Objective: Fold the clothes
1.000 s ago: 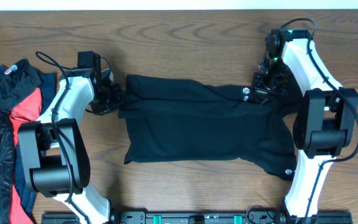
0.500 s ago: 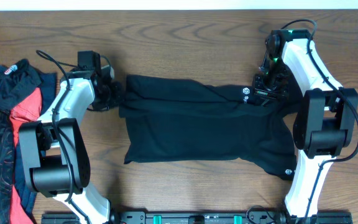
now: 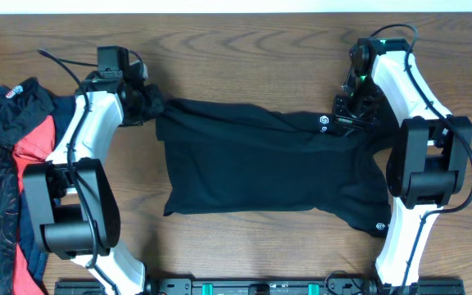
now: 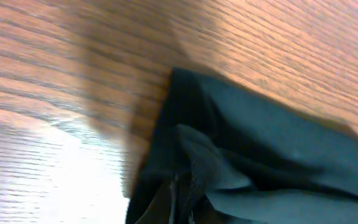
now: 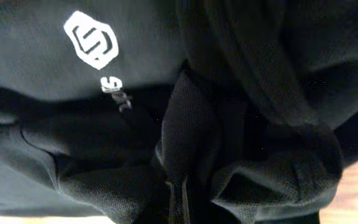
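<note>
We see the left gripper (image 3: 148, 105) has pulled its pinched black shirt (image 3: 252, 168) corner farther up the desk (image 3: 244, 49). The right gripper (image 3: 347, 123) is unmoved, jaws clamped on the far-right hem. Shirt mid-desk, far edge straightening for the fold.

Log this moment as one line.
left tool: shut on black shirt corner | right tool: shut on black shirt | black shirt: spread on table

- Overhead: even, sharp light around the black shirt (image 3: 252, 168).
- Left wrist: blurred, white glare on the table (image 4: 36, 162) left of the shirt.
- Right wrist: dim, shirt's logo (image 5: 92, 38) crisp.
</note>
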You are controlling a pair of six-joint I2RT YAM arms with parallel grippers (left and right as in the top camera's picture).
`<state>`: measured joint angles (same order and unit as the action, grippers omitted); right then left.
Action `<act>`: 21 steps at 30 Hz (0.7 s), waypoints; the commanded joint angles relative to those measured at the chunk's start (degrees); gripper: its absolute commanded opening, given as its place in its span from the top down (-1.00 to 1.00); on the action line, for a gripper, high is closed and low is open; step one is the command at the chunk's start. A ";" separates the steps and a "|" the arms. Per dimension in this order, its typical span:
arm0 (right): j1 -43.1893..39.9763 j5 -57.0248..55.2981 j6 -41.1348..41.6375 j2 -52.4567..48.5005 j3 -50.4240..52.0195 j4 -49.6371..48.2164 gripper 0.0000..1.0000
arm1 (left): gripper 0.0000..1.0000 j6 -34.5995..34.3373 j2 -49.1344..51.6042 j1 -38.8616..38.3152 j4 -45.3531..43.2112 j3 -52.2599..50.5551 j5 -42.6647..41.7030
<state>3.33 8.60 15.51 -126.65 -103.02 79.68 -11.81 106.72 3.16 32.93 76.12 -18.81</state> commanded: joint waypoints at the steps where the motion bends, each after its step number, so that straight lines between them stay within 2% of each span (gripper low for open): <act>1: -0.63 -1.14 0.74 0.31 0.07 -1.33 0.97 | 0.88 -0.52 -1.18 -1.84 0.92 0.57 -0.85; 11: -3.65 -1.14 0.74 0.31 0.07 -2.51 0.97 | 0.88 -0.26 -1.29 -8.50 8.57 0.55 -0.83; 14: -4.74 -1.22 0.70 0.31 0.07 -2.54 0.97 | 0.88 -0.09 -1.29 -10.10 9.70 0.35 1.81; 21: -10.03 -2.56 -0.17 0.31 0.07 -5.44 0.97 | 0.88 -0.15 -1.29 -8.87 8.57 0.20 6.91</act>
<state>-3.55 7.90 15.51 -126.65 -103.00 75.20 -12.01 106.72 -7.14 41.91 76.12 -15.27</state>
